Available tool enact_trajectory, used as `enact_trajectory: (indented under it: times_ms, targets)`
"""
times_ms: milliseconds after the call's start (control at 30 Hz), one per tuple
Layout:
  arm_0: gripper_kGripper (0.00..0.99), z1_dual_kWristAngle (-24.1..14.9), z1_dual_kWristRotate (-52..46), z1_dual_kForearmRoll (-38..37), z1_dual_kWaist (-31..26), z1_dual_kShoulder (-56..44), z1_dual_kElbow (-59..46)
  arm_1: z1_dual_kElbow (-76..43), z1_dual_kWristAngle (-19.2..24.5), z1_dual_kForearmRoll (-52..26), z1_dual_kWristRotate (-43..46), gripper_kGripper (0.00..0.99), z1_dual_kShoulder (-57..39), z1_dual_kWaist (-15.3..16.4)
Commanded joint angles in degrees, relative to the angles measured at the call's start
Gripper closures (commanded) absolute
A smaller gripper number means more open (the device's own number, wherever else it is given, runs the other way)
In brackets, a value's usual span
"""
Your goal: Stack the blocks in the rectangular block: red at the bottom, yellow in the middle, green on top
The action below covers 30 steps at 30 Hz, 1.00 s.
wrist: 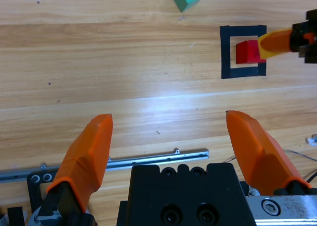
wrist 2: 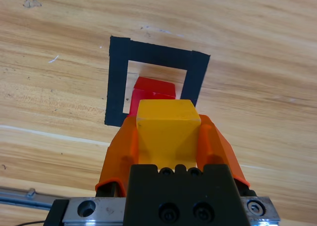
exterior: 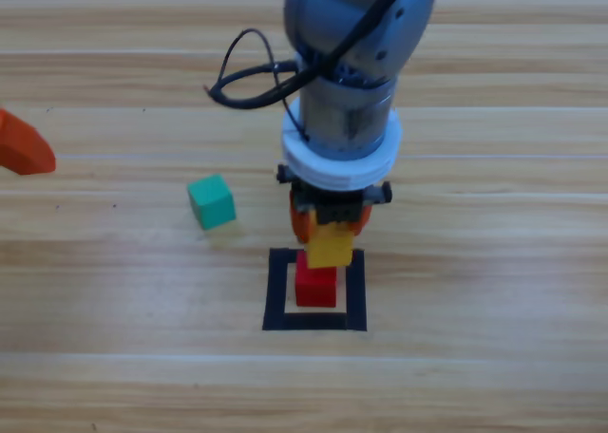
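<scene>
The right gripper [exterior: 329, 232] comes down from 12 o'clock over the middle of the wooden table [exterior: 475, 357], its 2 orange jaws clenched on the yellow cube [exterior: 330, 247]. In the right wrist view that cube [wrist 2: 167, 132] sits squeezed between both jaws, with the red cube [wrist 2: 151, 94] just beyond it. The yellow one hangs over the red cube's [exterior: 316, 285] 12 o'clock edge, overlapping it in the overhead view; I cannot tell whether the 2 are touching. The red cube rests inside the black tape square [exterior: 314, 321], toward its upper half. The green cube [exterior: 211, 201] lies on the bare wood at about 10 o'clock from the square, well apart from it and turned slightly askew. The left gripper [exterior: 23, 145] waits at the 9 o'clock edge of the table, only an orange tip showing from above; in its own wrist view the left gripper's [wrist: 168, 124] jaws stand wide apart with nothing between them.
</scene>
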<state>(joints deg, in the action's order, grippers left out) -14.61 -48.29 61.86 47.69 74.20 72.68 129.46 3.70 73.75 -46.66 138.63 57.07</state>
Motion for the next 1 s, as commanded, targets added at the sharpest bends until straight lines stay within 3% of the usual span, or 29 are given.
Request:
enact_trajectory:
  times_ms: [33,1000]
  targets:
    - [0.014,0.5,0.5,-1.3,-0.9,-0.2,-2.4,1.6,0.8,0.4,-0.6,0.961,4.5,1.9]
    - [0.016,1.2,0.2,-4.6,-0.9,-0.3,-5.5,3.6,0.8,1.7,-1.9,0.961,6.3,3.0]
